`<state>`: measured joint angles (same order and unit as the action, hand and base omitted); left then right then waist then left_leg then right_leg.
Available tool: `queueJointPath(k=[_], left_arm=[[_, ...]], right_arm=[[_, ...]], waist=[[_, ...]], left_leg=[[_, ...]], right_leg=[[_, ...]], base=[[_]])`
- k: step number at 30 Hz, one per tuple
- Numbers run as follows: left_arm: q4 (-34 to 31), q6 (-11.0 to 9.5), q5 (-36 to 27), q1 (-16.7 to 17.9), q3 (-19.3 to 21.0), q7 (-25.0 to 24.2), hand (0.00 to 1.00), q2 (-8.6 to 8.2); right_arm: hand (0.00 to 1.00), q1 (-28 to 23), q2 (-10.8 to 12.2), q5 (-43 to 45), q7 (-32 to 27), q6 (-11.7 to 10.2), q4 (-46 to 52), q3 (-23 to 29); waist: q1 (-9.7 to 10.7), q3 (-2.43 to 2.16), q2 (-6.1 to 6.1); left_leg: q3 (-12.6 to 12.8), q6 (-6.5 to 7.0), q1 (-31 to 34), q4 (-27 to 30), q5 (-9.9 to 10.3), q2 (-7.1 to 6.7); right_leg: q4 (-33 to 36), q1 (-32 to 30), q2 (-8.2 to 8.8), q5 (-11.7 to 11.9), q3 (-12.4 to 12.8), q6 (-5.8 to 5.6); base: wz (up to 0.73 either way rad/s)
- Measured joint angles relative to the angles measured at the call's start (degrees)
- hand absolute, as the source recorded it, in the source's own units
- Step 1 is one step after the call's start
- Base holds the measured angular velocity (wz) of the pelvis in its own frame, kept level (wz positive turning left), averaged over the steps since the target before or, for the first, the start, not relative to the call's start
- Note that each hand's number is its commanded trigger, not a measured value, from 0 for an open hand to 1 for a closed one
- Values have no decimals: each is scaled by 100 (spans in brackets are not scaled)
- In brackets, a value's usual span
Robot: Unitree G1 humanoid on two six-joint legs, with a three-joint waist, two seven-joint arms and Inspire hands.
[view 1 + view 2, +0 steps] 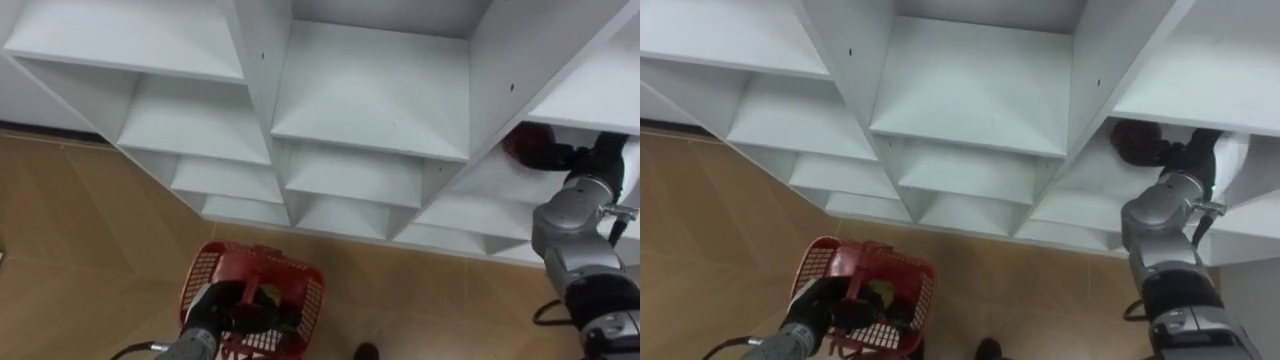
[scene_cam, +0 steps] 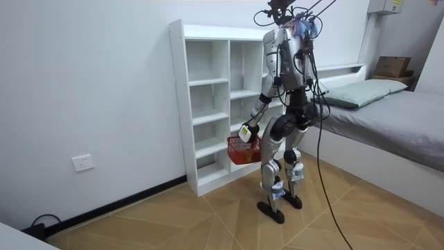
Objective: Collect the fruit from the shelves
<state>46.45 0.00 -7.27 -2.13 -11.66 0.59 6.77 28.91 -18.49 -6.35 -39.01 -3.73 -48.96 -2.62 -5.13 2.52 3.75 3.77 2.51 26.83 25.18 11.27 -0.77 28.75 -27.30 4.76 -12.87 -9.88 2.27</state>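
A dark red fruit (image 1: 524, 147) lies in a compartment on the right side of the white closet (image 1: 370, 100), partly under the shelf above it. My right hand (image 1: 588, 157) reaches into that compartment and sits right beside the fruit; it is open and does not hold it. My left hand (image 1: 224, 305) is low at the front, curled round the handle of a red mesh basket (image 1: 200, 268). A yellow-green fruit (image 1: 268, 294) lies inside the basket. In the room view I stand upright, close to the closet (image 2: 208, 104), with the basket (image 2: 240, 150) at thigh height.
The other closet compartments look bare. Wooden floor (image 1: 90, 230) lies below and to the left. In the room view a bed (image 2: 388, 111) stands behind me to that view's right, and a wall socket (image 2: 82, 163) sits low on the left.
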Motion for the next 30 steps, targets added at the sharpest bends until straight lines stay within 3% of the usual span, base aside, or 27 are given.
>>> queueJointPath(k=[3, 17, 22, 29, 30], left_arm=[[2, 0, 0, -68, -48, 7, 100, -1], [277, 22, 1, -330, -544, -42, 100, 16], [276, 22, -2, -371, -553, -115, 100, -41], [239, 25, 0, -471, -617, -109, 100, -93], [238, 25, 0, -469, -616, -104, 100, -93]], right_arm=[[0, 6, 2, -35, 0, 0, 8, 0], [0, 31, 14, -195, -25, -34, -17, -126], [0, 30, 39, -12, 58, -34, -15, -257], [0, 27, 60, 10, 393, -34, -15, -418], [62, 28, 60, 12, 457, -34, -15, -419]], waist=[[-6, 39, 42], [-29, 47, 42], [-31, 67, 9], [-169, 51, -120], [-181, 48, -129]], left_leg=[[-1, 1, 17, 2, 0, -2], [19, 21, 282, -2, -20, 2], [20, 21, 326, 35, -20, 9], [16, 21, 482, 74, -25, 30], [18, 20, 505, 89, -31, 30]], right_leg=[[-19, 2, 7, -2, -23, -2], [-9, -271, 15, 20, -40, -2], [-12, -288, 12, 20, -48, -2], [4, -419, 4, 74, -74, 19], [5, -452, 5, 75, -70, 21]], base=[[3], [1], [0], [1], [0]])
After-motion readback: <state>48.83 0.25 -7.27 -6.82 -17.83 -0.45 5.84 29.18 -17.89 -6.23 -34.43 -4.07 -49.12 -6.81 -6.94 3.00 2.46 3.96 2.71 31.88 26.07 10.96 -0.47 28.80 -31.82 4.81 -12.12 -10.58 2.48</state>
